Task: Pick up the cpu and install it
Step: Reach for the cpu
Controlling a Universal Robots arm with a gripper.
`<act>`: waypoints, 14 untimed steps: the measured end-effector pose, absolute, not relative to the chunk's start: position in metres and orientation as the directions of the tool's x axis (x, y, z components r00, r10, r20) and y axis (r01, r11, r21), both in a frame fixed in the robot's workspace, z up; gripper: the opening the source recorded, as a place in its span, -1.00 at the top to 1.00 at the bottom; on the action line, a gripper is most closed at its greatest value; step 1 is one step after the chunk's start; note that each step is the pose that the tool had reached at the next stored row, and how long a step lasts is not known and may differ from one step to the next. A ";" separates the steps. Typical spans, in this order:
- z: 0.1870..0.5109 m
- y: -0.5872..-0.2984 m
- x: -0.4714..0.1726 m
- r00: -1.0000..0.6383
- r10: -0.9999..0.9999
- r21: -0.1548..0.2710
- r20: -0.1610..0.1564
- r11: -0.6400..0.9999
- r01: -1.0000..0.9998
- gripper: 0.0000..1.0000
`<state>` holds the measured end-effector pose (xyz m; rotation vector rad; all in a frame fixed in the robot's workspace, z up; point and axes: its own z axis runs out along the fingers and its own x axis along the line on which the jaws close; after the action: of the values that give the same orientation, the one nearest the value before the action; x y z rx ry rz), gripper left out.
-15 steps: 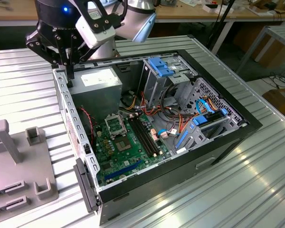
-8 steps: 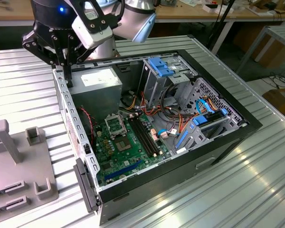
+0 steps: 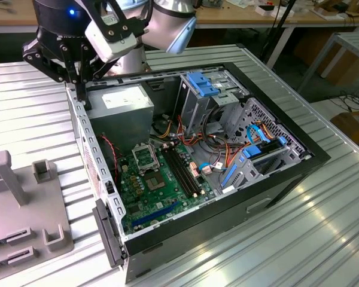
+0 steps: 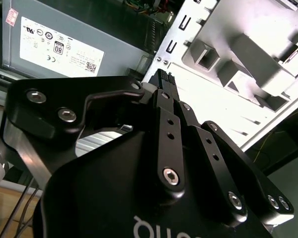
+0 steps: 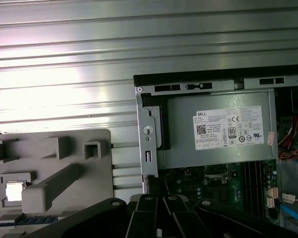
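The cpu (image 5: 14,192) is a small pale square chip lying in a pocket of the grey fixture (image 5: 64,148), outside the computer case. In the exterior view my gripper (image 3: 81,89) hangs shut above the case's rear corner at that view's left, with nothing between its fingers. Both wrist views show its black fingers drawn together, in the second wrist view (image 4: 163,79) and in the first wrist view (image 5: 159,201). The motherboard (image 3: 137,197) lies flat inside the open case. Its metal-framed socket (image 3: 148,167) stands below the power supply and apart from the gripper.
A grey power supply (image 3: 121,110) fills the case's rear corner under the gripper. Drive cages with blue latches (image 3: 203,86) and loose cables (image 3: 227,155) crowd the exterior view's right side. The grey fixture (image 3: 24,209) with upright posts sits on the ribbed metal table (image 3: 323,227).
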<state>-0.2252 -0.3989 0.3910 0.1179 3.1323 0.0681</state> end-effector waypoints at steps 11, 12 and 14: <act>0.391 -0.399 -0.243 -0.997 0.075 0.044 -0.003 0.996 0.075 0.79; 0.391 -0.399 -0.244 -0.997 0.075 0.044 -0.003 0.996 0.075 0.79; 0.391 -0.399 -0.247 -0.997 0.075 0.044 -0.003 0.996 0.075 0.79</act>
<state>-0.2469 -0.3989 0.3906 0.1180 3.1345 0.0681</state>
